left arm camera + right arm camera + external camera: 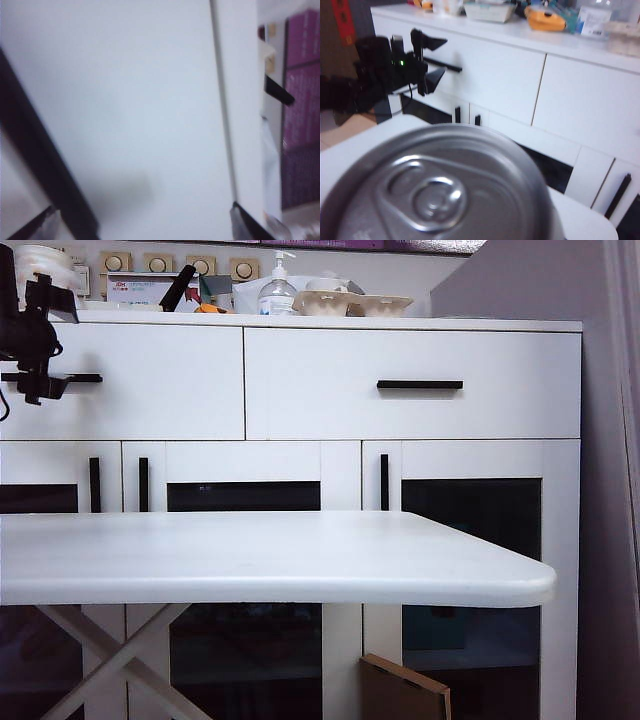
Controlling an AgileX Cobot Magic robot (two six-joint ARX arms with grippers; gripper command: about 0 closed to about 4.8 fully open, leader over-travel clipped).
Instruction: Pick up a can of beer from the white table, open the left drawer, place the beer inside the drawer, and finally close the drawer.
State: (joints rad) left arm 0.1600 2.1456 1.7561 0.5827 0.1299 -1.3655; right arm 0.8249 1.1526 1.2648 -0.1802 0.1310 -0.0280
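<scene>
Nearest the exterior camera, the thick-edged white table (280, 555) shows bare. Beyond it, my left gripper (45, 350) brackets the thin black bar handle (75, 378) of the left white drawer (150, 380), jaws spread. Its wrist view shows that handle (45, 165) blurred. My right gripper's wrist view is filled by the silver aluminium beer can (440, 185); I cannot tell the grip.
</scene>
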